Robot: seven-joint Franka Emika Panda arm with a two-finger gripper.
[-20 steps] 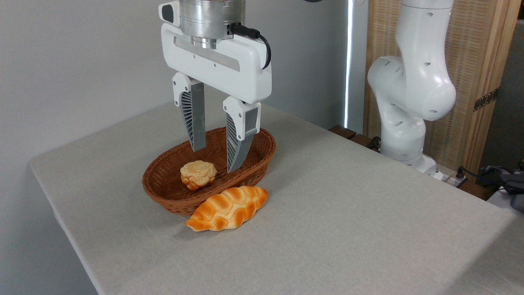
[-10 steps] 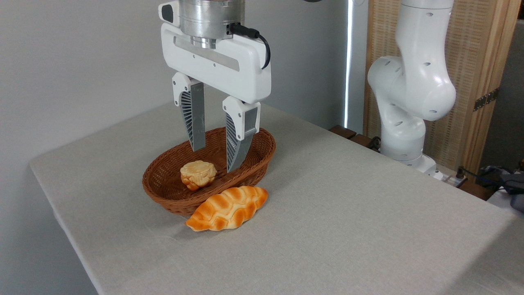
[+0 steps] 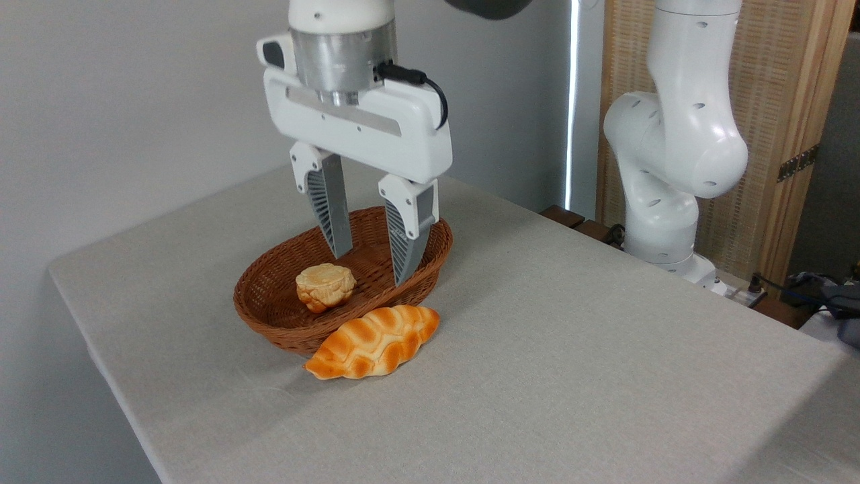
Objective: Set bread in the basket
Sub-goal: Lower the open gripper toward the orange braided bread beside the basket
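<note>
Over the far half of the basket (image 3: 279,323) hangs the gripper (image 3: 373,269), its two ribbed fingers (image 3: 334,218) spread apart with nothing between them, tips pointing down inside the rim's outline. On the grey table (image 3: 571,363), at about five o'clock from the basket's centre, lies the bread (image 3: 373,341), a glossy orange braided loaf resting lengthwise against the outer wall of the wicker, outside it. A small pale bun (image 3: 325,286) sits in the basket at roughly nine o'clock from the fingertips, apart from them. The arm's white base (image 3: 672,141) stands at three o'clock, beyond the table's edge.
</note>
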